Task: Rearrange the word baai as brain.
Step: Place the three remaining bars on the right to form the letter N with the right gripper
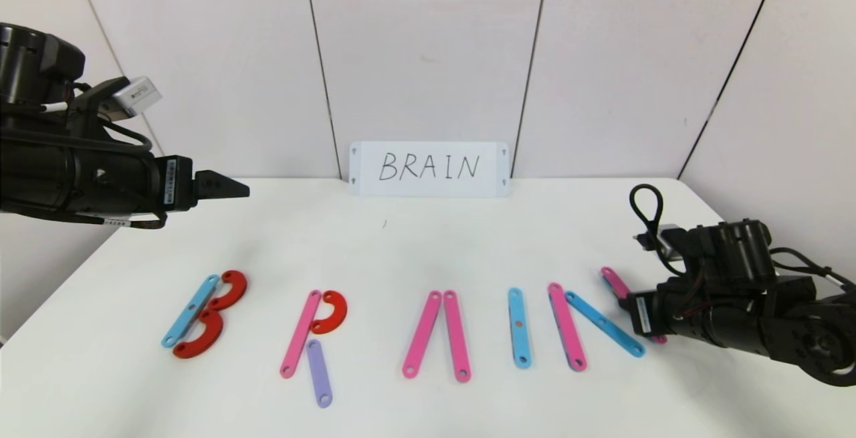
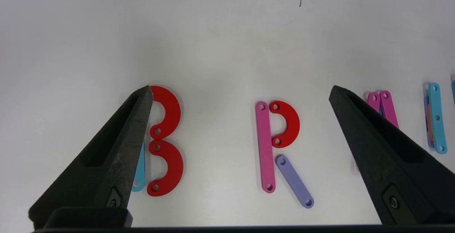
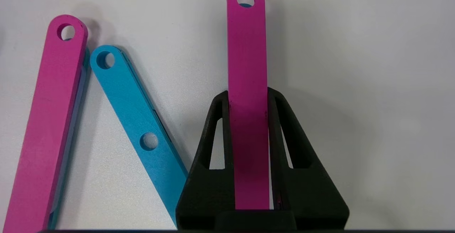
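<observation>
Right gripper (image 3: 249,126) was clamped on the pink bar (image 3: 247,48), low right in the head view, finishing the N. Letting go sloppily could've nudged the blue diagonal (image 3: 138,119) beside it. Left gripper (image 2: 241,94) hung wide, upper left.

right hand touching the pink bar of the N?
Touching. Right wrist view: the right hand is shut on the pink bar, fingers pressed against both its edges.

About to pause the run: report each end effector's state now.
Left end effector: open, holding nothing, raised above the table.
Right end effector: closed on the pink bar, the N's last stroke.
</observation>
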`<action>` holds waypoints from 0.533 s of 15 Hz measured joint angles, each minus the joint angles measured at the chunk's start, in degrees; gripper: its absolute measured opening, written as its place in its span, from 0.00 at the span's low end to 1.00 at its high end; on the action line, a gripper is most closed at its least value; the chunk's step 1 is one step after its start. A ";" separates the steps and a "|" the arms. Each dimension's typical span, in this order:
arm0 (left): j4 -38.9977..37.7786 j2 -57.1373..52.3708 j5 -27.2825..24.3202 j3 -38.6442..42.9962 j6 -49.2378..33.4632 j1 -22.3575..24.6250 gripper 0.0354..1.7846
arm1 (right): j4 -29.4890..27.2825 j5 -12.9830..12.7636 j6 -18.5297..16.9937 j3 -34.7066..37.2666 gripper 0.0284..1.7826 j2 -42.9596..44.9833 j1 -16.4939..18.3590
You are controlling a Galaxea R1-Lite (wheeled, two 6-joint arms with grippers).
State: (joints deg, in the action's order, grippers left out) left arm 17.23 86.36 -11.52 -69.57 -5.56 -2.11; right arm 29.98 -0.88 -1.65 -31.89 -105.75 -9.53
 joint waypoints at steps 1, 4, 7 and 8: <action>0.00 0.00 -0.02 0.00 -0.02 -0.01 0.97 | 0.09 -0.09 -0.39 0.04 0.15 -0.39 -0.06; 0.00 0.05 0.00 -0.05 -0.02 0.00 0.97 | 0.28 -0.11 -0.56 -0.33 0.15 -1.11 -0.16; 0.00 0.05 0.00 -0.05 -0.02 -0.01 0.97 | 0.23 -0.30 -0.63 -0.71 0.15 -1.44 -0.49; -0.02 0.05 0.00 -0.05 0.00 0.00 0.97 | 0.23 -0.49 -0.63 -0.72 0.15 -1.50 -0.63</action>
State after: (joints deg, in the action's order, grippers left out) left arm 17.20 86.41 -11.52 -69.62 -5.56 -2.11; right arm 30.21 -1.37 -2.28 -32.61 -107.25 -10.17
